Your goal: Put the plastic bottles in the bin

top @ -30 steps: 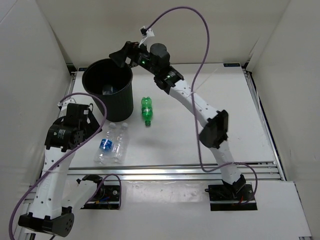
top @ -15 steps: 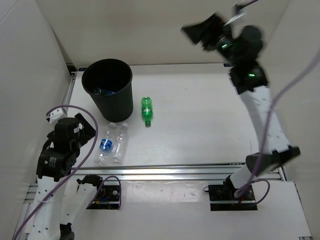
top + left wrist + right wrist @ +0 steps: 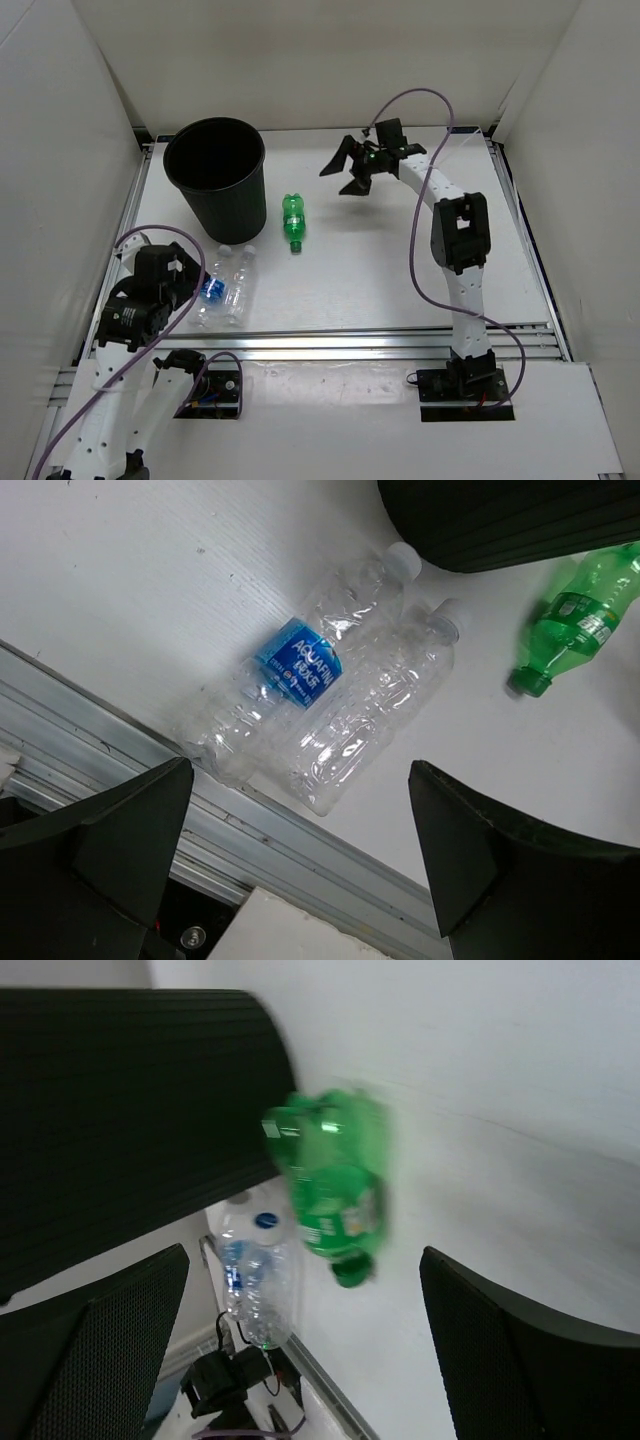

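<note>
- Left gripper (image 3: 185, 275): wide open, empty, over two clear bottles (image 3: 238, 290) lying just before the bin (image 3: 225, 215).
- Right gripper (image 3: 350, 170): wide open, empty, right of the bin.
- Green bottle (image 3: 292, 222): lying just right of the bin.

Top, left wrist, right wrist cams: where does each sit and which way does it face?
Top: overhead at the near edge, looking down on the table; left arm and right arm show.
Left wrist: looks down at the labelled bottle and plain bottle; open left claw frames the bottom.
Right wrist: looks obliquely at the green bottle and bin; open right claw below.
Shared: both wrist views catch the green bottle and bin.
</note>
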Controlling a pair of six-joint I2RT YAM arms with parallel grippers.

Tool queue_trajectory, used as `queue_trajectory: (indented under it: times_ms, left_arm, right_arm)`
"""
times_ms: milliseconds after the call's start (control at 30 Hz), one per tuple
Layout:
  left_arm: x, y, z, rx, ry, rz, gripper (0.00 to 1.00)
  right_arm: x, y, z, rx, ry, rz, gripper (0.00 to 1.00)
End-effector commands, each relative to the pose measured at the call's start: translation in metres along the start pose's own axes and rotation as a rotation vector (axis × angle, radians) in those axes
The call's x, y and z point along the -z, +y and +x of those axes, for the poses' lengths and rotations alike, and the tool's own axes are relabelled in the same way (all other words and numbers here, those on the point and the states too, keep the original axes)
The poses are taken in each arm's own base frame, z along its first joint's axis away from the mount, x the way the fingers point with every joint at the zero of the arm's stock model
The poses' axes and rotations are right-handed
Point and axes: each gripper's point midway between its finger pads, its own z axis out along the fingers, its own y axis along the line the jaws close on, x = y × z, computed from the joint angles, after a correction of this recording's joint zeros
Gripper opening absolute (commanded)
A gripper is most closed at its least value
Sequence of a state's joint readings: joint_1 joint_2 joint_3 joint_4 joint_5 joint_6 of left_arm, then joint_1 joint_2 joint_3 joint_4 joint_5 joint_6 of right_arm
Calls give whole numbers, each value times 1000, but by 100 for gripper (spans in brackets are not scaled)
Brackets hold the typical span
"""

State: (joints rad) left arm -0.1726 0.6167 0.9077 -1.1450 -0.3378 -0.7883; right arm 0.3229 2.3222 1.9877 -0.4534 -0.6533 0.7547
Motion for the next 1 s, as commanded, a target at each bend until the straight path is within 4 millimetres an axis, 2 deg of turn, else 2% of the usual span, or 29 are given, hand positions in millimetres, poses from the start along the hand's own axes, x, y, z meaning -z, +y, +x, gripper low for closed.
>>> queue_trajectory:
  times_ms: [0,33,100,133,200,333,500,567,633,667,733,833,933,967]
  left_arm:
    - [-5,3,9,1,48,-37,100]
    - [-4,6,9,-6,53,-59,100]
    - [-4,9,2,-13,36,-92,100]
    - [-6,7,1,-18,46,-103,100]
    - [-4,2,-7,-16,35,-105,100]
    - [-9,2,-10,-67,58,-151,100]
    - [-9,18,-12,-106,65,-253,100]
    - [-8,22,-12,-102,62,-272,100]
    - [-5,25,-10,-90,58,-269,100]
    - [-3,25,-8,-85,58,-256,100]
    - [-2,27,-7,-81,52,-250,100]
    - [2,30,-8,-77,37,-248,100]
    - [3,30,-8,-73,31,-242,100]
    - [3,31,-10,-74,24,-248,100]
  right_arm:
    - [-15,58,17,118,59,-163,100]
    - [-32,44,25,86,91,-143,100]
    - [-53,45,39,100,126,-145,100]
    - [-66,32,47,73,153,-127,100]
    - [-80,29,58,75,176,-114,100]
    - [-90,16,60,103,159,-74,100]
    - [-104,-4,65,96,190,-59,100]
    - [-113,-7,73,90,228,-75,99]
    - [-121,-6,86,95,263,-88,88]
    - [-125,-13,91,69,286,-87,84]
    - [-131,-7,100,72,308,-97,74]
    - [-134,-11,101,56,313,-90,62]
    - [-118,-12,103,27,318,-71,47]
    - [-100,10,101,55,297,-95,41]
